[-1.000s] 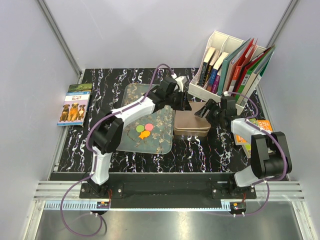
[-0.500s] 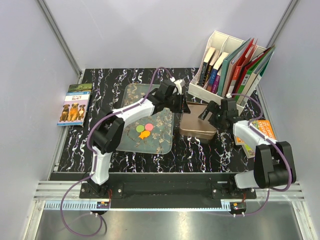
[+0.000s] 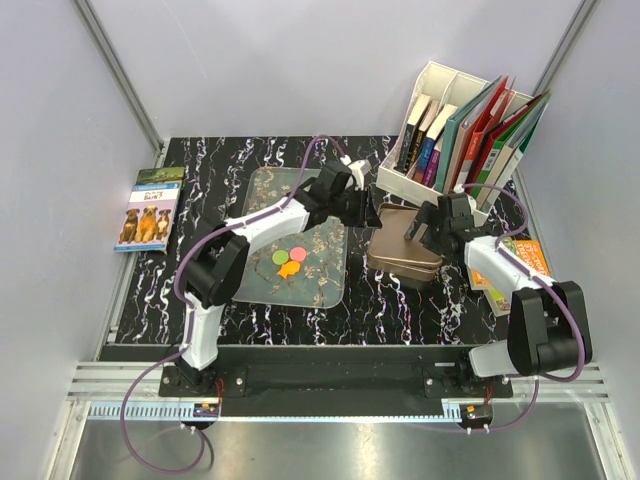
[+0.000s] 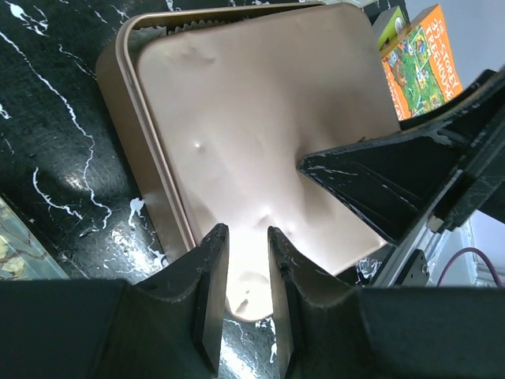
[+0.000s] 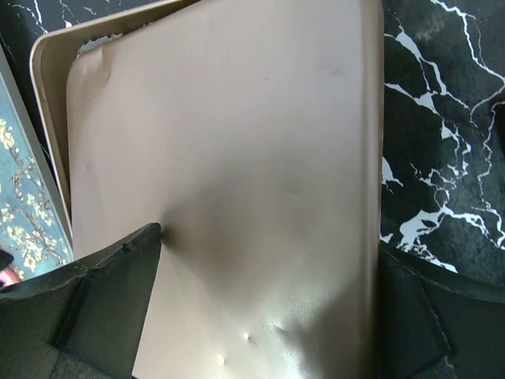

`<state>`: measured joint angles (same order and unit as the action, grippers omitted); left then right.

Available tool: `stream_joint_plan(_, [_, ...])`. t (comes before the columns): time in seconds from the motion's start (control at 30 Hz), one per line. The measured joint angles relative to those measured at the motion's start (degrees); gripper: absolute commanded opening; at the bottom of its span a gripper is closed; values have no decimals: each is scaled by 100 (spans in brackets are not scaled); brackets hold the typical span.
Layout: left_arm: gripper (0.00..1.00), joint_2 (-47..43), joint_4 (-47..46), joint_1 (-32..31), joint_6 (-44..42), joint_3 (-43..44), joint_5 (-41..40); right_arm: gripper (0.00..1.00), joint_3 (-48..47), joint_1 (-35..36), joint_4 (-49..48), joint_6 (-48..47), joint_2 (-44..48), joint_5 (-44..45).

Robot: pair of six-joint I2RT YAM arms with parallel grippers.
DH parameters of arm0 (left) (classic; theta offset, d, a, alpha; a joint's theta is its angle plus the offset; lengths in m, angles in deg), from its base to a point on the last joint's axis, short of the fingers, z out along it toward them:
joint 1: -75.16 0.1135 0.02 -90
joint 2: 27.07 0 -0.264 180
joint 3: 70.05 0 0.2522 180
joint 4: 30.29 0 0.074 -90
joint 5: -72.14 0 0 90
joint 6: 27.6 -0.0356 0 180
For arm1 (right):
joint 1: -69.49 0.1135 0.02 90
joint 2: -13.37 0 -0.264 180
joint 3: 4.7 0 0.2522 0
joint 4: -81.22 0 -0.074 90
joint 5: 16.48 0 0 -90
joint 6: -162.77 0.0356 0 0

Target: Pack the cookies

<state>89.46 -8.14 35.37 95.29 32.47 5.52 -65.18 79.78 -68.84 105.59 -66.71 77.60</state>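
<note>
The cookies (image 3: 287, 260), a green, a pink and an orange disc, lie on the flowered glass plate (image 3: 322, 275) in the top view. To its right stands a tan tin (image 3: 405, 262) whose lid (image 4: 260, 118) sits askew over the base (image 4: 118, 87). My left gripper (image 4: 245, 264) is partly open at the lid's back left rounded corner. The right gripper (image 5: 268, 253) hangs wide open over the lid (image 5: 237, 142). One of its fingers touches the lid's top and the other stands just outside the lid's right edge. The tin's inside is hidden.
A white rack of upright books (image 3: 460, 130) stands behind the tin at the back right. An orange picture book (image 3: 525, 255) lies right of the right arm. A dog book (image 3: 148, 208) lies off the mat's left edge. The right gripper's black finger (image 4: 379, 181) crosses the left wrist view.
The tin has slid right and turned, its lid now askew. My left gripper barely moved. The right gripper opened wide and came over the lid.
</note>
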Motion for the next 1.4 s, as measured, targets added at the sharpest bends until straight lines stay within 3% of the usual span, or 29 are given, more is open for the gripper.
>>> stream_joint_plan(0.43, [32,-151,-444,-142,212,-715,142,100,-492,52,-581,-13,-841,-385])
stream_joint_plan(0.57, [43,-481,-492,-133,223,-1067,111,100,-492,55,-927,-2,-973,-566])
stream_joint_plan(0.7, [48,-767,-455,-133,210,-1281,-22,100,-490,55,-1379,31,-1126,-839])
stream_joint_plan(1.0, [48,-1071,-529,-42,317,-1530,-264,100,-413,236,-1845,197,-1611,-1325])
stream_joint_plan(1.4, [46,-1014,-675,-358,424,-1453,-232,100,-361,245,-1685,205,-1434,-1333])
